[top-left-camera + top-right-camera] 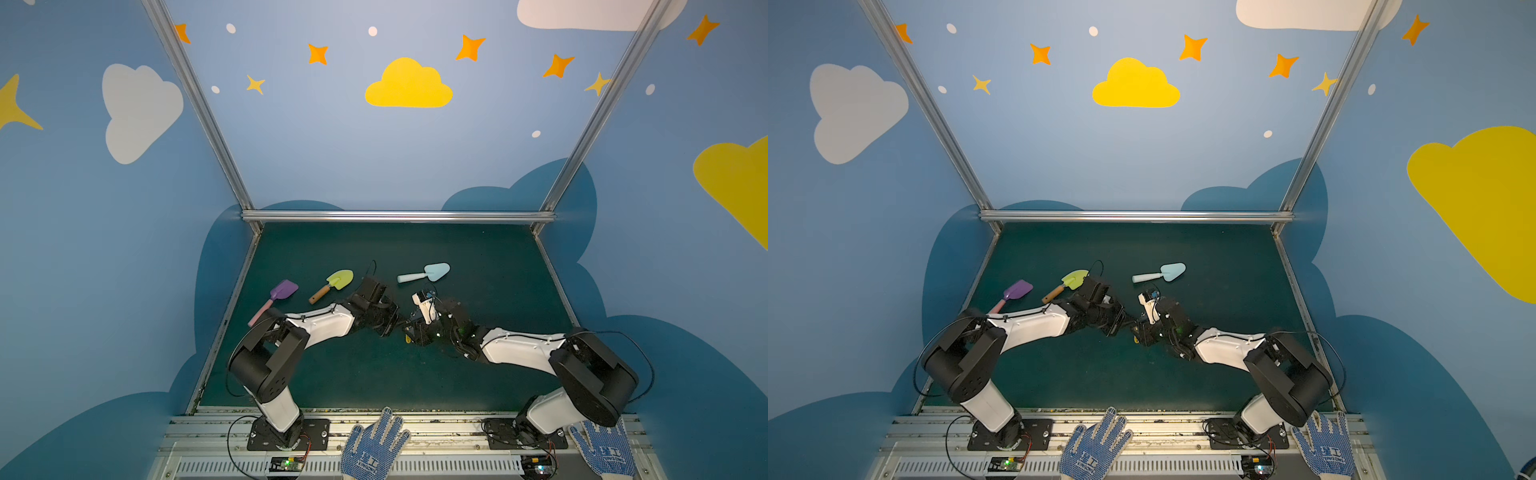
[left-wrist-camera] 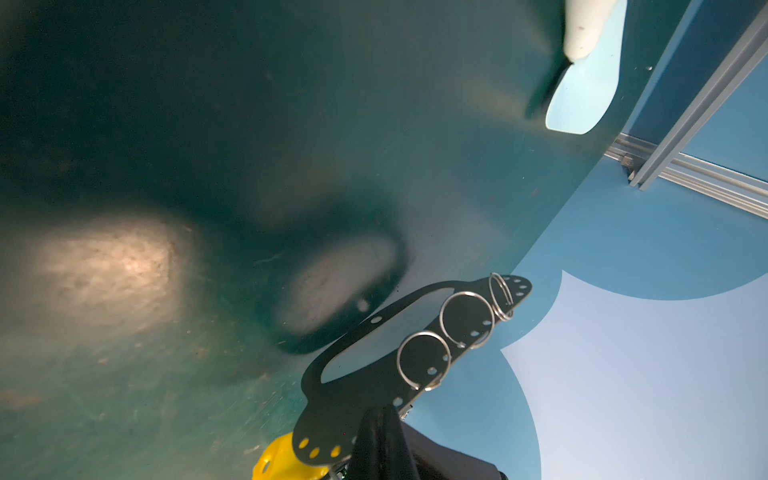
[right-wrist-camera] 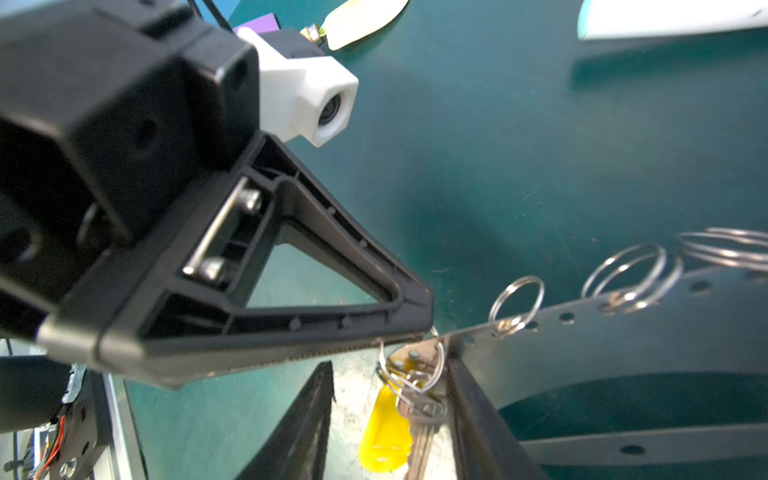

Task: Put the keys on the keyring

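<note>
The keys (image 3: pixel 409 399) hang blade-down, their yellow tag (image 3: pixel 382 432) alongside, at the corner of the keyring (image 3: pixel 582 345). They sit between the spread fingers of the right gripper (image 3: pixel 390 361), above the middle of the green table (image 1: pixel 478 257). The left gripper (image 3: pixel 415 332) is pinched on that corner, and the plate's long axis runs straight away from it. Only the right wrist view shows the key itself — both top views catch just a yellow speck. The print on the glove (image 1: pixel 376 446) is too small to read.

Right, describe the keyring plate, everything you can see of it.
The keyring is a flat, dark grey plate, metal by its look, with a large oval cutout, small holes along its edges and three wire rings threaded through them. It is held clear of the table, casting a shadow there. The left gripper is shut on one end; the keys hang by that end, whether joined is unclear.
</note>
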### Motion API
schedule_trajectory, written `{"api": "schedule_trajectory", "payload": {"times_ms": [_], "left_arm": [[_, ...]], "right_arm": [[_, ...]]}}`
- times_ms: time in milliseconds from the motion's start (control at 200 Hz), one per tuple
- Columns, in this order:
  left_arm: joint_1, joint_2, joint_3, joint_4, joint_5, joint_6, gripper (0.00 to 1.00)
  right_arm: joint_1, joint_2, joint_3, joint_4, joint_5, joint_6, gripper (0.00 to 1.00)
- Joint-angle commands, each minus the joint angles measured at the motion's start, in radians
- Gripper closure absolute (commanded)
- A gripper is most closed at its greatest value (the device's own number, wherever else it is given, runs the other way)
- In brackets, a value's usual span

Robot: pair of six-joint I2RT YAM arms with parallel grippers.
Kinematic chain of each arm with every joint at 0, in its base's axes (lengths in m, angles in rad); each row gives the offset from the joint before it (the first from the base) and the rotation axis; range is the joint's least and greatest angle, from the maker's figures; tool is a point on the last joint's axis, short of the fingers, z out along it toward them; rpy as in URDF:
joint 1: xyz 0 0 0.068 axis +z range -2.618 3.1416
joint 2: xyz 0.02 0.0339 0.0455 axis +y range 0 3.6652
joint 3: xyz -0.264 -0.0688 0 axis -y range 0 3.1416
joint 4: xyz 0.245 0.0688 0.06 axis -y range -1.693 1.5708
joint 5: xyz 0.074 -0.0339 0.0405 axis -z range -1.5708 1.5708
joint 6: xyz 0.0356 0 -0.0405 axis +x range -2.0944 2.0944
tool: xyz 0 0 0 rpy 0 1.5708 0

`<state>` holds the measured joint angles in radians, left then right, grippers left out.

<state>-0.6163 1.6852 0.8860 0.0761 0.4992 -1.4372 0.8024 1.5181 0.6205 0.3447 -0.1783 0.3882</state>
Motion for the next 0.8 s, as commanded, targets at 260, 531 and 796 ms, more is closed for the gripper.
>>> {"api": "schedule_trajectory", "payload": {"times_ms": [260, 531, 796], "left_arm": [[-0.005, -0.029, 0.007, 0.013, 0.007, -0.005, 0.96], [-0.004, -0.027, 0.009, 0.008, 0.007, -0.003, 0.96], [-0.005, -0.023, 0.015, 0.01, 0.012, -0.003, 0.96]], "right_arm": [[0.01, -0.125, -0.045, -0.078, 0.097, 0.019, 0.5], [0.027, -0.147, -0.025, -0.125, 0.123, 0.014, 0.52], [0.028, -0.077, 0.0, -0.086, 0.126, 0.02, 0.51]]}}
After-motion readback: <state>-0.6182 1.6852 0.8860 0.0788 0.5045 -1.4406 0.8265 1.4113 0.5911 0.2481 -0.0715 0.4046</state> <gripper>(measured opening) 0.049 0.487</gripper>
